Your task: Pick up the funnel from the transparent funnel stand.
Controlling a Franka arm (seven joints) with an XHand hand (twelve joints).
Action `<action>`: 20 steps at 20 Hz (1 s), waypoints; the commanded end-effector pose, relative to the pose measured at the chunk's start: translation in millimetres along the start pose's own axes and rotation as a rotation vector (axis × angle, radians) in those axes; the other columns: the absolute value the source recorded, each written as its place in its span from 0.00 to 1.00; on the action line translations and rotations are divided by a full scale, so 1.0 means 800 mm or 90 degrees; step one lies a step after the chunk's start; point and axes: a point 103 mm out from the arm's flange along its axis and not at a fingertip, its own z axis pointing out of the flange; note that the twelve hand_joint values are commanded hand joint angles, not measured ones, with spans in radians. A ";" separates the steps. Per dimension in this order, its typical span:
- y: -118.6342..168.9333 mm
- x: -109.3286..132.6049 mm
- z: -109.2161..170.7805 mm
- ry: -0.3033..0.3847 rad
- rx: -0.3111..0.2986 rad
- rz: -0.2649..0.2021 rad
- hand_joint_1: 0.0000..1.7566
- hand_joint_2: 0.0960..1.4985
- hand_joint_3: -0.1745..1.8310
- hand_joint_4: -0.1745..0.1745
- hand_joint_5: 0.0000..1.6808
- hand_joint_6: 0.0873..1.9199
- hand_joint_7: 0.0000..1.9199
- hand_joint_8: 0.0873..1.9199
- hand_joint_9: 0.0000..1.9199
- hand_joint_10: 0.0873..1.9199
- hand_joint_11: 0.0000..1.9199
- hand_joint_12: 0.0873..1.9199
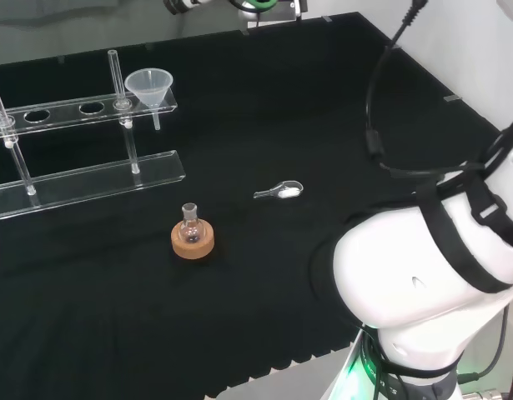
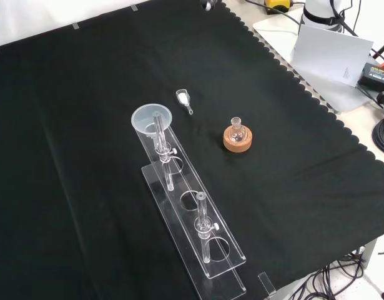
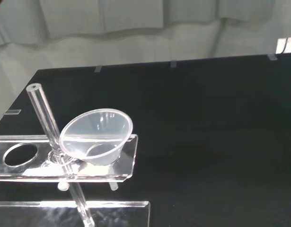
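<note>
Funnel (image 1: 149, 87) seated in the end hole of the transparent funnel stand (image 1: 89, 175), cone mouth up, stem hanging through the upper shelf toward the lower base plate. In the head view this is the right end of the stand, at far left of the bench; in the front view the funnel (image 2: 152, 119) is at the far end of the stand (image 2: 198, 240), which runs from there toward the near edge of the black cloth (image 2: 79, 94).

A clear upright rod (image 3: 46, 120) rises just beside the funnel (image 3: 96, 137), touching or nearly touching its rim in the wrist view. Next hole along the upper shelf is open.

Small round-bottom flask (image 1: 190, 223) upright on a cork ring (image 1: 193, 242), well apart from the stand: nearer and to the right in the head view, right of the stand in the front view. Small clear scoop (image 1: 282, 191) holding white material lies flat on the cloth, right of and beyond the flask in the head view.

Hand: cannot tell whether released, clenched or grasping. Funnel not in any grasp, untouched on the stand.
</note>
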 end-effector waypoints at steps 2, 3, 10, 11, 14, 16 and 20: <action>0.053 0.031 0.046 0.021 0.028 -0.027 0.14 0.37 0.14 0.69 0.00 0.00 0.00 0.00 0.00 0.00 0.00 0.00; 0.059 0.033 0.052 0.022 0.032 -0.028 0.15 0.37 0.14 0.69 0.00 0.00 0.00 0.00 0.00 0.00 0.00 0.00; 0.085 0.040 0.074 -0.005 0.028 -0.011 0.15 0.37 0.14 0.71 0.00 0.00 0.00 0.00 0.00 0.00 0.00 0.00; 0.089 0.039 0.080 -0.001 0.029 -0.009 0.15 0.37 0.14 0.71 0.00 0.00 0.00 0.00 0.00 0.00 0.00 0.00; 0.103 0.037 0.102 0.005 0.055 -0.001 0.15 0.37 0.13 0.72 0.00 0.00 0.00 0.00 0.00 0.00 0.00 0.00; 0.110 0.038 0.117 0.002 0.082 0.002 0.15 0.36 0.13 0.72 0.00 0.00 0.00 0.00 0.00 0.00 0.00 0.00; 0.114 0.042 0.137 0.031 0.127 0.008 0.14 0.34 0.12 0.71 0.00 0.00 0.00 0.00 0.00 0.00 0.00 0.00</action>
